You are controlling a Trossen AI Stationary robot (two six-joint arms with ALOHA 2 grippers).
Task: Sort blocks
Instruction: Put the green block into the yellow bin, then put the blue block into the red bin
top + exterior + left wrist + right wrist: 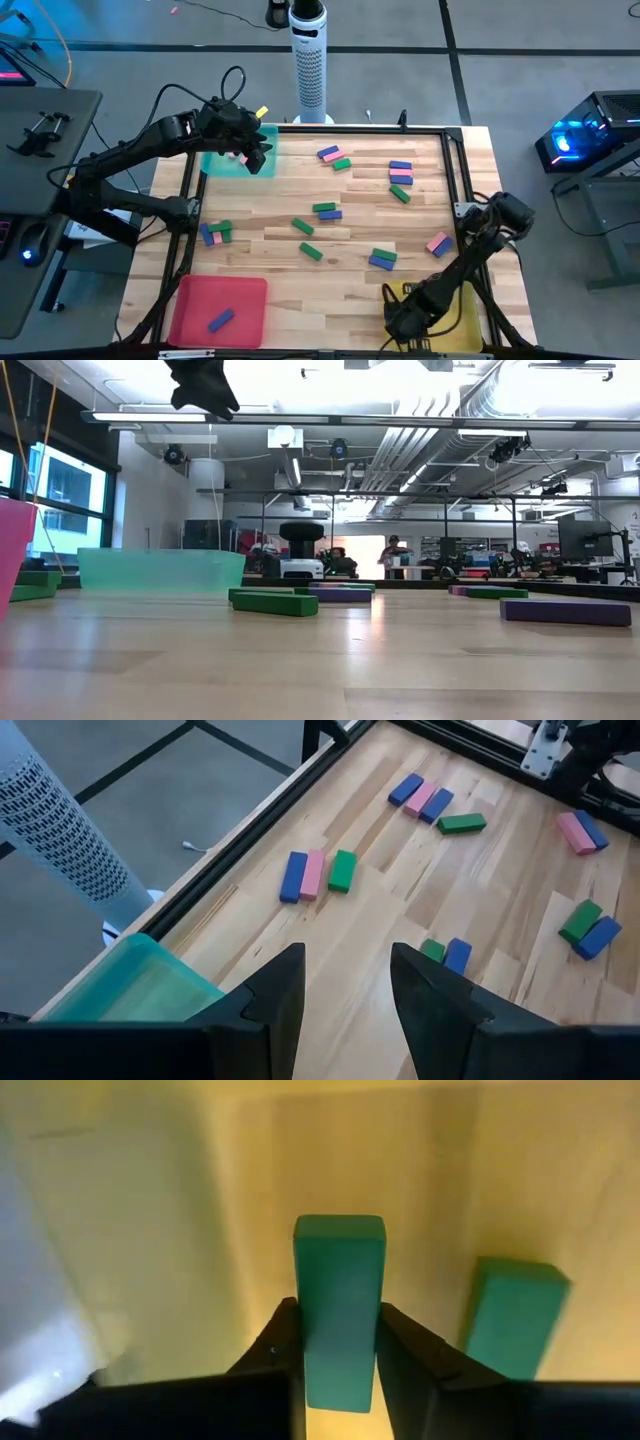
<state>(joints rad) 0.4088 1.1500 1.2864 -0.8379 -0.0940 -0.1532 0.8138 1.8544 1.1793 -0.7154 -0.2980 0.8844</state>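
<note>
yellow tray [470, 318]: mostly hidden under the right arm, lower right of the high view
pink tray [12, 555]: cut off at the low view's left edge

Left gripper [243, 152] — arm extended toward the table's far-left corner, fingers [275, 995] parted, nothing between them. Right gripper [400, 322] — arm folded low at the near-right corner, fingers [405, 1350] against a block [338, 1305].

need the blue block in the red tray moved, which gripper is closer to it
Right. The right gripper sits over the yellow tray, across the table's near edge from the blue block. The left gripper hangs over the far teal tray.
</note>
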